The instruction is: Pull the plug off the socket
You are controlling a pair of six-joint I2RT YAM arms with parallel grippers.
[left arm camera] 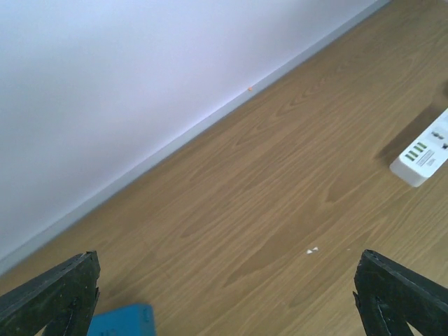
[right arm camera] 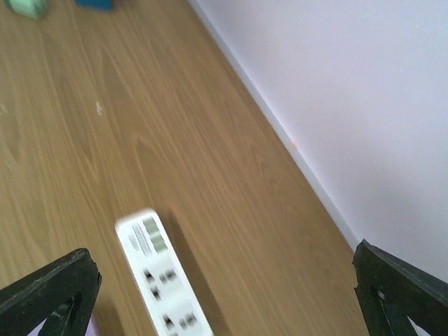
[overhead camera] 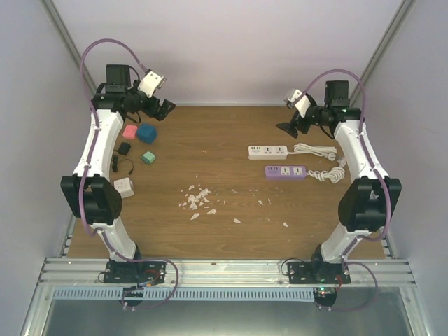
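A white power strip (overhead camera: 268,151) lies at the table's right, with a purple power strip (overhead camera: 285,171) just in front of it. I see no plug in the sockets of either. A black adapter (overhead camera: 124,148) and a black plug with a thin cable (overhead camera: 114,164) lie loose at the left. My left gripper (overhead camera: 162,108) is open and empty, raised at the back left. My right gripper (overhead camera: 288,126) is open and empty, raised behind the white strip. The white strip also shows in the right wrist view (right arm camera: 161,280), below the open gripper (right arm camera: 224,297), and in the left wrist view (left arm camera: 423,150).
A pink block (overhead camera: 129,131), a blue block (overhead camera: 147,133), a green block (overhead camera: 148,158) and a white adapter (overhead camera: 124,187) sit at the left. White coiled cables (overhead camera: 316,149) run right of the strips. White scraps (overhead camera: 197,199) litter the middle. Walls enclose three sides.
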